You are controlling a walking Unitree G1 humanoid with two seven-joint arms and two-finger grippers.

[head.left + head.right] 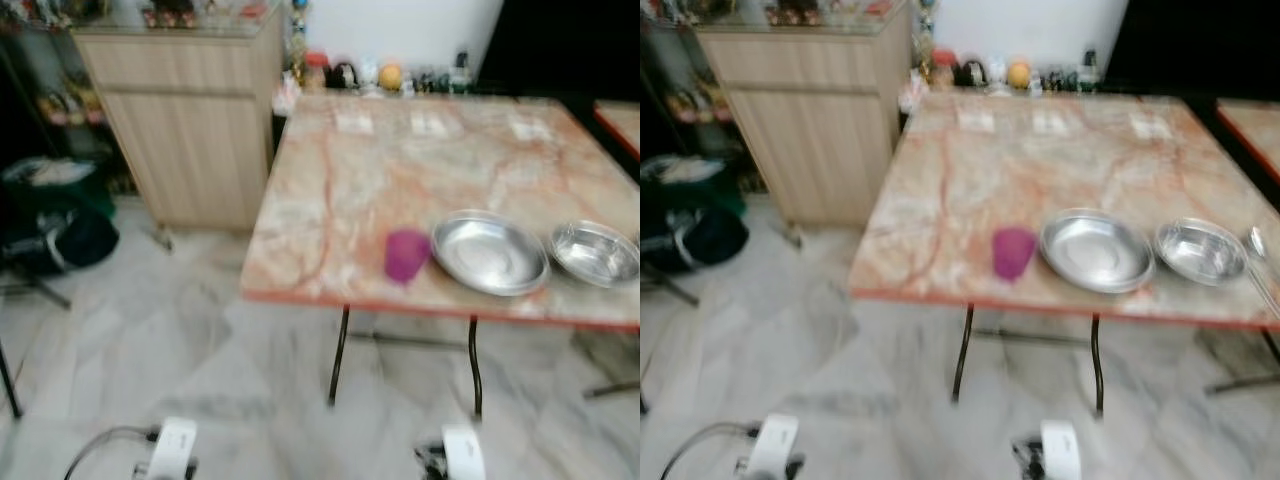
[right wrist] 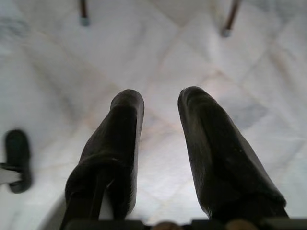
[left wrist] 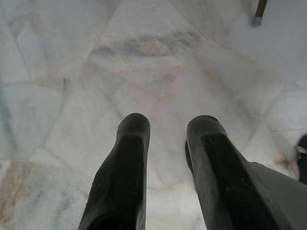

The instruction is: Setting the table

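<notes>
While the robot stands back from the counter (image 1: 330, 190), no setting step has begun. A purple cup (image 1: 406, 254), a metal plate (image 1: 489, 252) and a metal bowl (image 1: 596, 252) sit near its front edge. Next it must walk closer. Left gripper (image 3: 165, 127) and right gripper (image 2: 160, 103) hang low over the floor, jaws released and holding nothing.

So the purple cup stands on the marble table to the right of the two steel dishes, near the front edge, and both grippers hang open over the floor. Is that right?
Not quite. In the left eye view the purple cup stands left of the two steel dishes, next to the steel plate, with the steel bowl further right. The rest holds: near the marble table front edge, left gripper and right gripper open over the floor.
</notes>
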